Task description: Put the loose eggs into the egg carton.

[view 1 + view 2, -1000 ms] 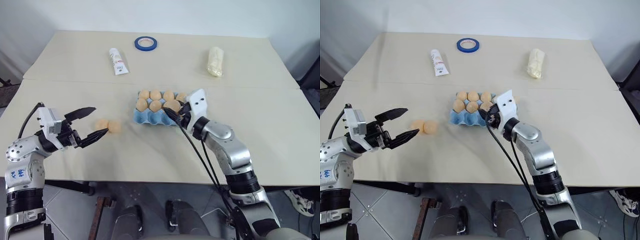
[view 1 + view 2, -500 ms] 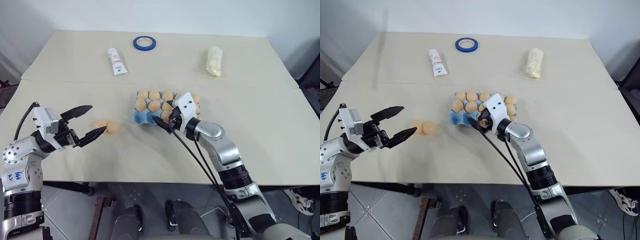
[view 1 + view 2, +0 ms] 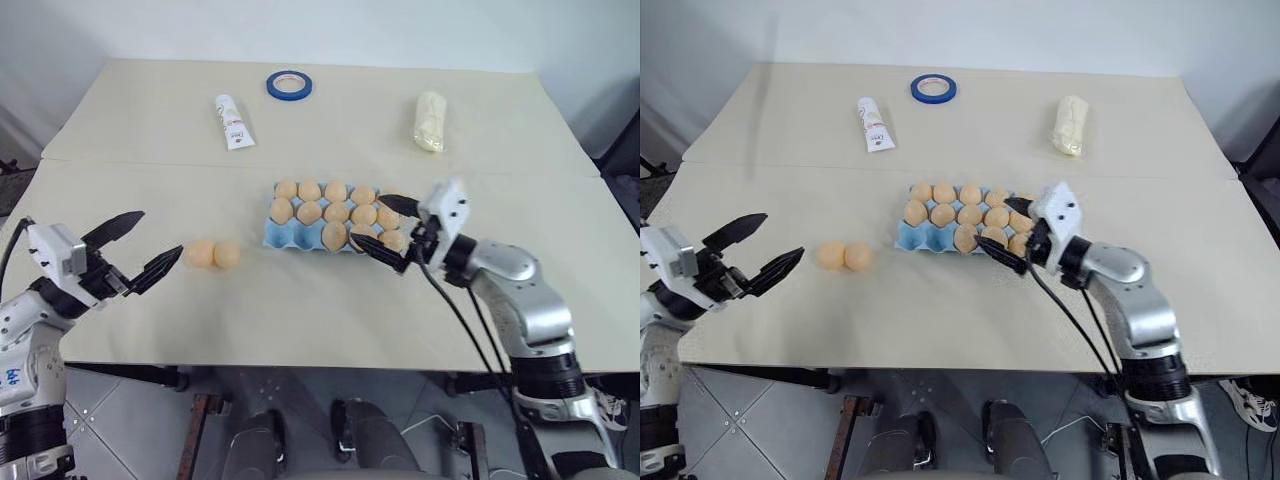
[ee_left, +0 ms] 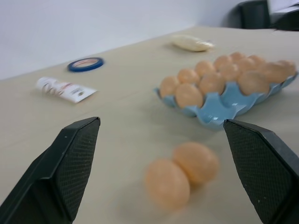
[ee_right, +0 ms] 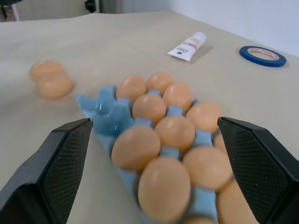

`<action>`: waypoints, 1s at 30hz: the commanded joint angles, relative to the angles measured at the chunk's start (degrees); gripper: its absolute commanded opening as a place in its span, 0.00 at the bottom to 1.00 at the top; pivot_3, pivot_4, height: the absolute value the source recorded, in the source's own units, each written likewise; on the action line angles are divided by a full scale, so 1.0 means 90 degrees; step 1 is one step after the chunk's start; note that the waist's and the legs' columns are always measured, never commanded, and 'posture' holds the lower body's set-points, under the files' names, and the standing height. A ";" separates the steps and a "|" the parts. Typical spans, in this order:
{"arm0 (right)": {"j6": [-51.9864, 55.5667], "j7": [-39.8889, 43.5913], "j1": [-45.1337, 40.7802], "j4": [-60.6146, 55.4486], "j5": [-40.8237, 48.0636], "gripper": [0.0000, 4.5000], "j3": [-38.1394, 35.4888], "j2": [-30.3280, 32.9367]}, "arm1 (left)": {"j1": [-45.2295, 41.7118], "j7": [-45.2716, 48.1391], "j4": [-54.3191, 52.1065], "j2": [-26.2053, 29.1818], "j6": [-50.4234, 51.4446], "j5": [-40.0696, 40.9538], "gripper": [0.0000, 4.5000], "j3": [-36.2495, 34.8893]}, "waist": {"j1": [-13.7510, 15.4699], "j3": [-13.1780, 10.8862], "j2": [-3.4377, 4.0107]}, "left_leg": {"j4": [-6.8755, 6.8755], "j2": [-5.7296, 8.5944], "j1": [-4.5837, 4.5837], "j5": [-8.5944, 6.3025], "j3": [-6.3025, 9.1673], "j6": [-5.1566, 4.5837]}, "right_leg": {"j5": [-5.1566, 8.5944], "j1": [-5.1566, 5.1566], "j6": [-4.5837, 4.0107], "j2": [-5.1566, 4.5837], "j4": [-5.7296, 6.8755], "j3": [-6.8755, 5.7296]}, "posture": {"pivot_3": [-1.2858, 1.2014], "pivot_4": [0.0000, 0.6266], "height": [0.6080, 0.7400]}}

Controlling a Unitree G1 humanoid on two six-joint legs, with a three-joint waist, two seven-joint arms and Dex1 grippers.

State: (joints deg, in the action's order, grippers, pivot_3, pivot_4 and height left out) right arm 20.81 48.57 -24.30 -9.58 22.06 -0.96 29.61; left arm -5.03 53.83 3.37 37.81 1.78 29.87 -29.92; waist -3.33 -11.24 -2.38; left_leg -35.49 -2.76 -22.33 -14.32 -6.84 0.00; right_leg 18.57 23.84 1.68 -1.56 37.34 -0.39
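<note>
Two loose eggs [image 3: 201,254] [image 3: 227,254] lie side by side, touching, on the beige table to the left of the egg carton [image 3: 281,236]. The carton is a light blue tray with several tan eggs in its cups; its front-left cups are bare. My left gripper [image 3: 160,235] is open, a little left of the loose eggs, pointing at them with nothing between its fingers. My right gripper [image 3: 367,220] is open at the carton's right end, with its fingers spread over the eggs there and gripping none. The left wrist view has the loose eggs [image 4: 168,184] in front of the carton [image 4: 219,112].
At the back of the table lie a blue tape ring [image 3: 289,85], a white tube [image 3: 233,122] and a cream lumpy bag [image 3: 429,121]. A seam crosses the table just behind the carton. The table's front edge runs well below both grippers in the eye views.
My right gripper has opened and drawn back to the right, off the carton's middle. My left gripper has pulled back to the left, away from the two loose eggs.
</note>
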 commanded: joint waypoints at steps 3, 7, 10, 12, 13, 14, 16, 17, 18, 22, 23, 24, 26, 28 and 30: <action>-0.0165 0.1442 0.0394 0.0170 0.0713 1.00 -0.0584 0.0878 | 0.0453 -0.0274 -0.0094 0.0102 -0.0301 0.0028 1.00 -0.0640 | 0.0021 0.0000 0.0000 | -0.0002 0.0001 0.0003 0.0001 0.0001 -0.0001 | 0.0001 -0.0005 -0.0002 -0.0002 0.0000 0.0000 | 0.52 0.24 1.00; 0.0009 0.2451 0.0872 0.0250 0.1215 1.00 -0.0887 0.1581 | 0.1230 -0.0514 -0.0388 -0.0160 -0.0257 0.0181 1.00 -0.1065 | 0.0009 0.0000 0.0000 | 0.0002 -0.0001 0.0009 -0.0002 0.0003 -0.0002 | 0.0002 -0.0013 -0.0004 -0.0004 -0.0013 0.0000 | 0.52 0.24 1.00; -0.0010 0.2678 0.1002 0.0261 0.1327 1.00 -0.0964 0.1755 | 0.1644 -0.0539 -0.0616 -0.0272 -0.0245 0.0303 1.00 -0.1216 | -0.0007 0.0000 0.0000 | 0.0025 -0.0002 0.0016 -0.0003 0.0000 -0.0003 | 0.0002 -0.0016 -0.0004 -0.0003 -0.0030 0.0004 | 0.52 0.24 1.00; 0.0013 0.2728 0.1054 0.0243 0.1364 1.00 -0.0993 0.1807 | 0.1825 -0.0575 -0.0747 -0.0321 -0.0244 0.0374 1.00 -0.1279 | 0.0020 0.0000 0.0000 | 0.0025 -0.0003 0.0015 -0.0005 0.0009 0.0002 | 0.0005 -0.0016 -0.0010 -0.0001 -0.0032 -0.0003 | 0.52 0.24 1.00; 0.0023 0.2708 0.1071 0.0238 0.1372 1.00 -0.1006 0.1807 | 0.1915 -0.0579 -0.0791 -0.0334 -0.0243 0.0405 1.00 -0.1314 | 0.0024 0.0000 0.0000 | 0.0025 -0.0004 0.0014 -0.0013 0.0013 0.0020 | 0.0005 -0.0016 -0.0012 -0.0001 -0.0032 -0.0007 | 0.52 0.24 1.00; 0.0025 0.2692 0.1076 0.0246 0.1366 1.00 -0.1004 0.1807 | 0.1974 -0.0588 -0.0814 -0.0338 -0.0244 0.0427 1.00 -0.1336 | 0.0027 0.0000 0.0000 | 0.0025 -0.0003 0.0014 -0.0020 0.0014 0.0030 | 0.0005 -0.0017 -0.0013 -0.0002 -0.0033 -0.0008 | 0.52 0.24 1.00; 0.0029 0.2657 0.1075 0.0257 0.1348 1.00 -0.0988 0.1803 | 0.2032 -0.0614 -0.0846 -0.0333 -0.0242 0.0457 1.00 -0.1353 | 0.0035 0.0000 0.0001 | 0.0025 -0.0002 0.0013 -0.0021 0.0014 0.0032 | 0.0006 -0.0020 -0.0014 -0.0005 -0.0039 -0.0008 | 0.52 0.24 1.00; 0.0030 0.2635 0.1055 0.0269 0.1333 1.00 -0.0968 0.1792 | 0.2052 -0.0623 -0.0915 -0.0336 -0.0220 0.0466 1.00 -0.1327 | 0.0039 0.0000 0.0002 | 0.0025 0.0000 0.0013 -0.0021 0.0014 0.0032 | 0.0006 -0.0020 -0.0014 -0.0007 -0.0041 -0.0008 | 0.52 0.24 1.00; 0.0035 0.2598 0.1025 0.0281 0.1315 1.00 -0.0947 0.1775 | 0.2052 -0.0636 -0.1021 -0.0336 -0.0197 0.0461 1.00 -0.1261 | 0.0040 -0.0001 0.0002 | 0.0025 0.0000 0.0011 -0.0021 0.0014 0.0032 | 0.0006 -0.0019 -0.0014 -0.0008 -0.0044 -0.0008 | 0.52 0.24 1.00; 0.0069 0.2477 0.0948 0.0296 0.1259 1.00 -0.0884 0.1754 | 0.1824 -0.0877 -0.1573 -0.0405 0.0019 0.0424 1.00 -0.0792 | 0.0049 -0.0001 0.0002 | 0.0026 0.0001 0.0007 -0.0024 0.0016 0.0033 | 0.0006 -0.0020 -0.0014 -0.0010 -0.0051 -0.0010 | 0.52 0.24 1.00; 0.0083 0.2442 0.0937 0.0289 0.1250 1.00 -0.0869 0.1747 | 0.1699 -0.1008 -0.1734 -0.0445 0.0099 0.0387 1.00 -0.0608 | 0.0057 -0.0001 0.0002 | 0.0026 0.0001 0.0006 -0.0024 0.0016 0.0033 | 0.0006 -0.0020 -0.0014 -0.0009 -0.0051 -0.0010 | 0.52 0.24 1.00; 0.0095 0.2409 0.0931 0.0272 0.1243 1.00 -0.0851 0.1738 | 0.1528 -0.1192 -0.1865 -0.0498 0.0196 0.0318 1.00 -0.0395 | 0.0063 -0.0001 0.0002 | 0.0026 0.0001 0.0006 -0.0024 0.0016 0.0033 | 0.0006 -0.0020 -0.0014 -0.0009 -0.0050 -0.0011 | 0.52 0.24 1.00; 0.0128 0.2346 0.0934 0.0218 0.1254 1.00 -0.0836 0.1723 | 0.1188 -0.1559 -0.2055 -0.0624 0.0342 0.0157 1.00 -0.0009 | 0.0082 0.0000 0.0003 | 0.0026 0.0000 0.0007 -0.0023 0.0017 0.0032 | 0.0005 -0.0022 -0.0013 -0.0007 -0.0048 -0.0012 | 0.52 0.24 1.00; 0.0170 0.2275 0.0948 0.0161 0.1271 1.00 -0.0848 0.1714 | 0.0911 -0.1913 -0.2221 -0.0773 0.0500 -0.0012 1.00 0.0343 | 0.0115 0.0000 0.0002 | 0.0025 0.0001 0.0008 -0.0013 0.0017 0.0017 | 0.0004 -0.0024 -0.0011 -0.0004 -0.0043 -0.0012 | 0.52 0.24 1.00; 0.0214 0.2203 0.0991 0.0082 0.1291 1.00 -0.0881 0.1722 | 0.0643 -0.2274 -0.2413 -0.0975 0.0647 -0.0183 1.00 0.0751 | 0.0117 0.0000 0.0002 | 0.0025 0.0001 0.0009 -0.0003 0.0013 0.0000 | 0.0002 -0.0025 -0.0007 0.0000 -0.0043 -0.0009 | 0.52 0.24 1.00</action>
State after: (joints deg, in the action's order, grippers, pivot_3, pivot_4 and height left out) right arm 22.63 68.89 -15.30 -6.61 32.86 -7.55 44.81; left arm 1.37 35.75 -15.35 29.45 7.02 29.35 -24.76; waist -2.27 -11.25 -2.36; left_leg -35.26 -2.74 -22.25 -14.34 -6.75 0.00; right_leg 18.58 23.62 1.64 -1.54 36.95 -0.45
